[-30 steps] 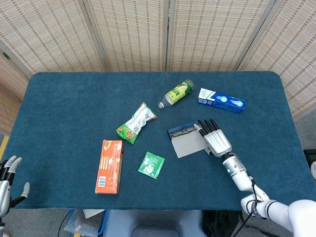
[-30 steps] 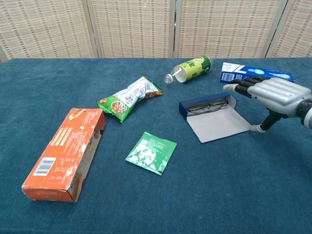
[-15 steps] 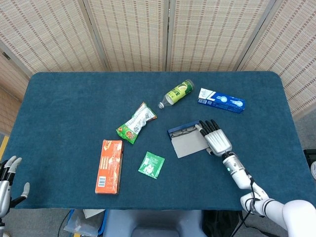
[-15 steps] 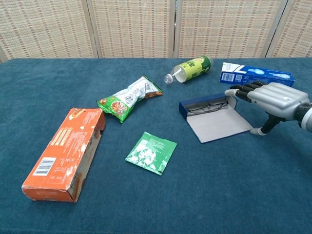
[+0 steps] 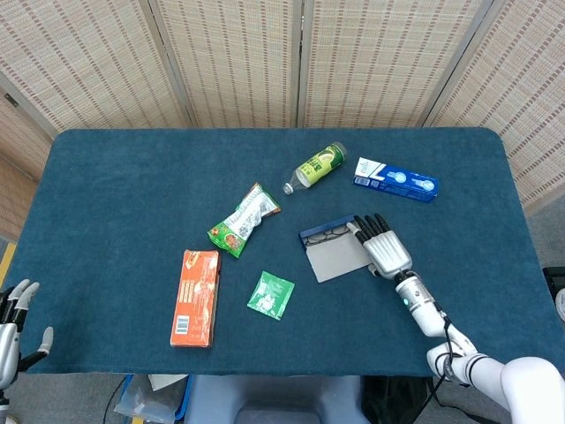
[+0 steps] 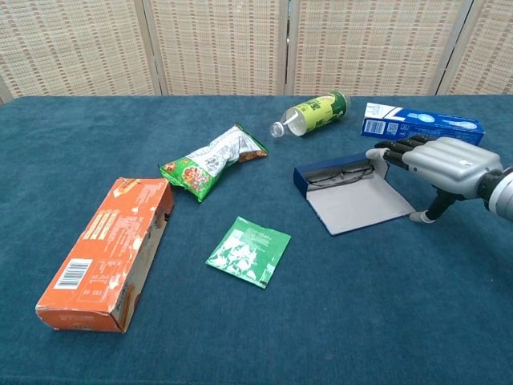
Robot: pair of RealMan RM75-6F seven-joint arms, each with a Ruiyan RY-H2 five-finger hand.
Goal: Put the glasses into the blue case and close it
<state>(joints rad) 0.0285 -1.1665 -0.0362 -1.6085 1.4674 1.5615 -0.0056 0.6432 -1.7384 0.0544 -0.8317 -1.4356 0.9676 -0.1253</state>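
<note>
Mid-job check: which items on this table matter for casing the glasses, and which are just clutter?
Job items:
- blue case, open, grey lid flap lying flat
- glasses, inside the case
- right hand, at the case's right end

Clutter:
- green bottle
- blue carton
- snack bag
- orange box
- green sachet
- left hand, idle

Open case (image 6: 353,195) with glasses (image 6: 343,174) inside just left of right hand (image 6: 443,162); toothpaste box (image 6: 422,123) behind hand; bottle (image 6: 313,113) behind-left.
</note>
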